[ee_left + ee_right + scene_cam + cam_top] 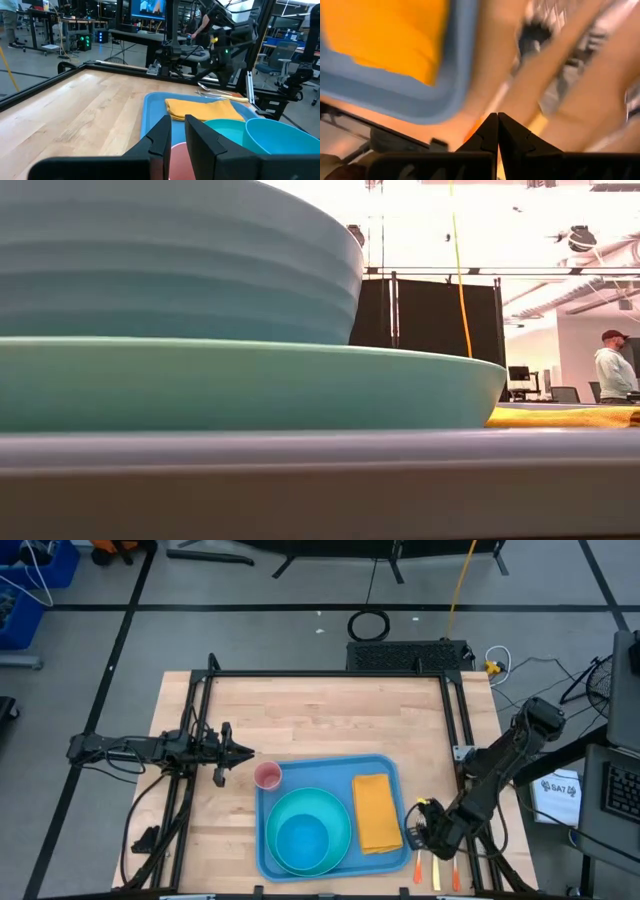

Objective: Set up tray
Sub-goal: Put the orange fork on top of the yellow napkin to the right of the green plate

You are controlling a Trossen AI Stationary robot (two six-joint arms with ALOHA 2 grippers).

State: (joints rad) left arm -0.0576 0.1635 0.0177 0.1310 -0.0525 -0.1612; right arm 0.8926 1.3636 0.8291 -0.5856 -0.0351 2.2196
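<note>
Overhead: blue tray at the table's near edge, carrying turquoise plate with bowl, and a yellow napkin. Left gripper at the tray's far-left corner, just left of the pink cup, part open and holding nothing. Right gripper clenched empty, just right of the tray above orange utensils. Low down: just stacked dishes, a person beyond.

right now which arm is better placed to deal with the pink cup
Left, probably. The left gripper is right beside the pink cup at the tray's far left corner. The right gripper is shut, down by the utensils off the tray's right side.
</note>
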